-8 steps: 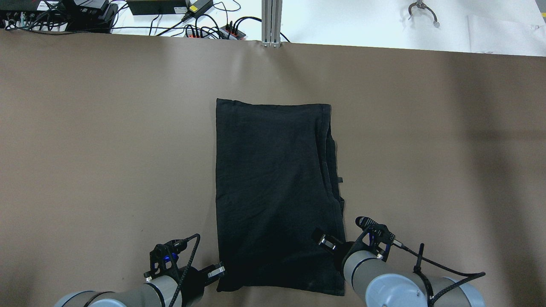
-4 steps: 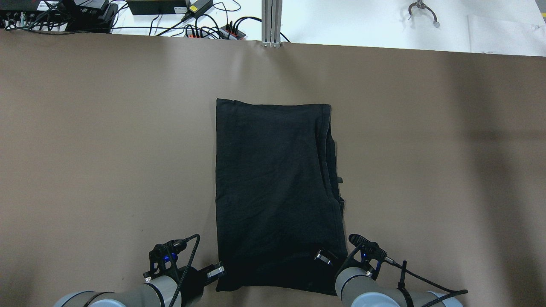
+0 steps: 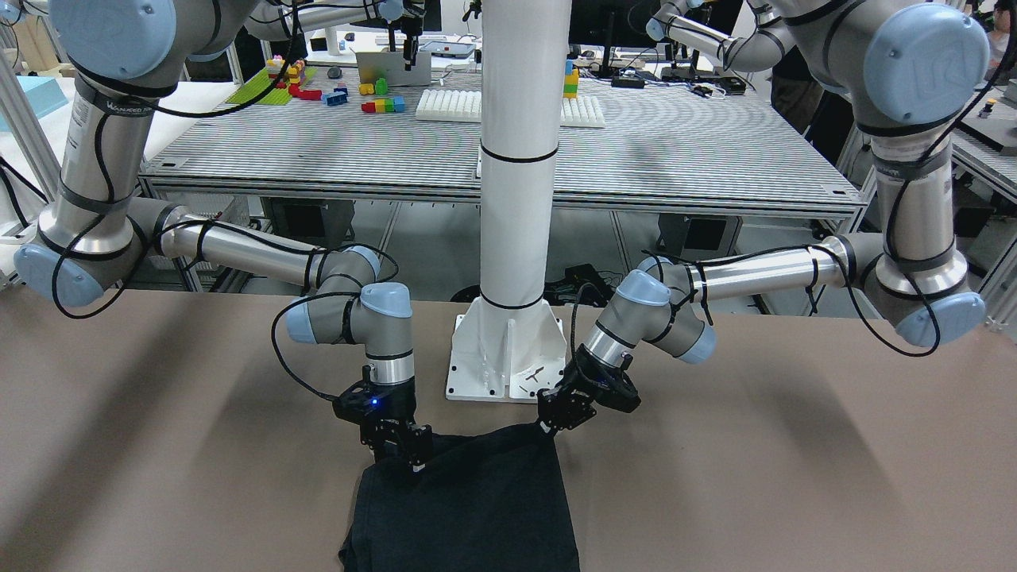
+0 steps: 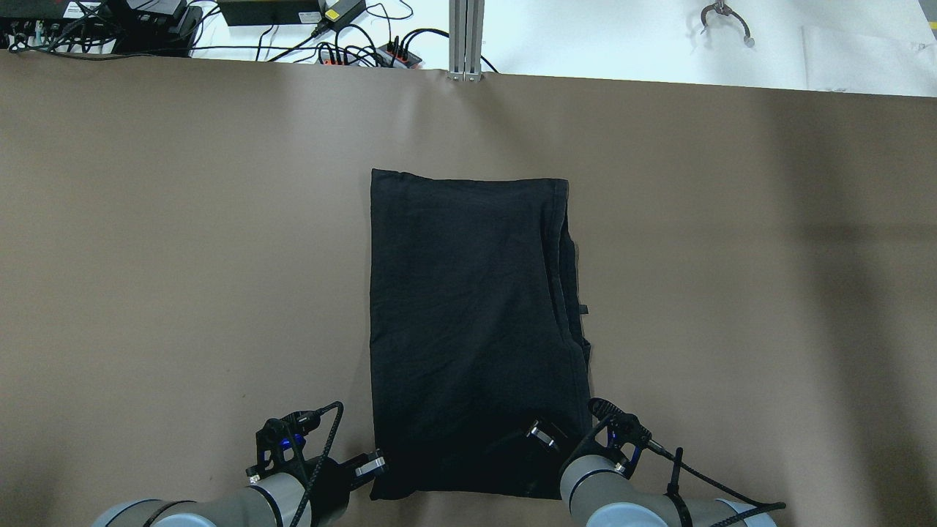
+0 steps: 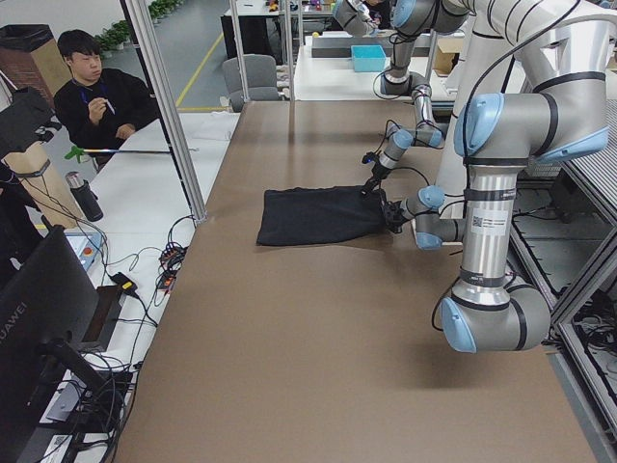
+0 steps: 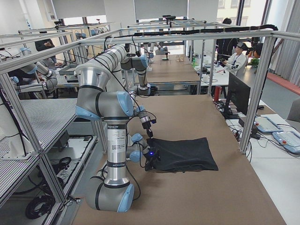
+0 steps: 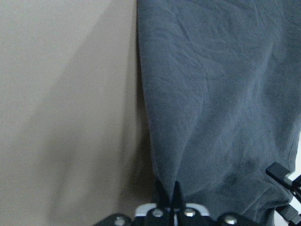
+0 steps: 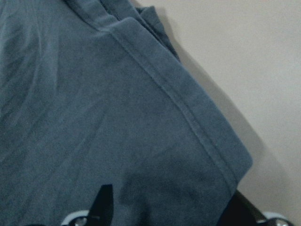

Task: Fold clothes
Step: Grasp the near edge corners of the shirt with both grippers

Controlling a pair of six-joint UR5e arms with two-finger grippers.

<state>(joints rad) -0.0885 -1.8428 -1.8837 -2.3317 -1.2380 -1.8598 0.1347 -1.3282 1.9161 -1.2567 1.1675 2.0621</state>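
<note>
The black garment (image 4: 468,329) lies folded in a long rectangle on the brown table; it also shows in the front view (image 3: 469,508). My left gripper (image 4: 375,462) is shut on its near left corner; the left wrist view shows the fingertips (image 7: 163,193) pinched together on the hem of the garment (image 7: 216,103). My right gripper (image 4: 542,437) is over the near right corner. The right wrist view shows its fingers (image 8: 106,202) spread apart, with the hemmed corner of the garment (image 8: 94,117) between them. In the front view the left gripper (image 3: 547,427) holds its corner slightly raised; the right gripper (image 3: 415,461) rests on the fabric.
The white pillar's base (image 3: 508,357) stands just behind the garment's near edge. Cables and power strips (image 4: 351,44) and a metal post (image 4: 465,36) line the table's far edge. An operator (image 5: 96,96) sits beyond the far side.
My right gripper has moved toward the near edge and leftward onto the garment's near right corner, which has shifted slightly inward. The left gripper has not moved.
</note>
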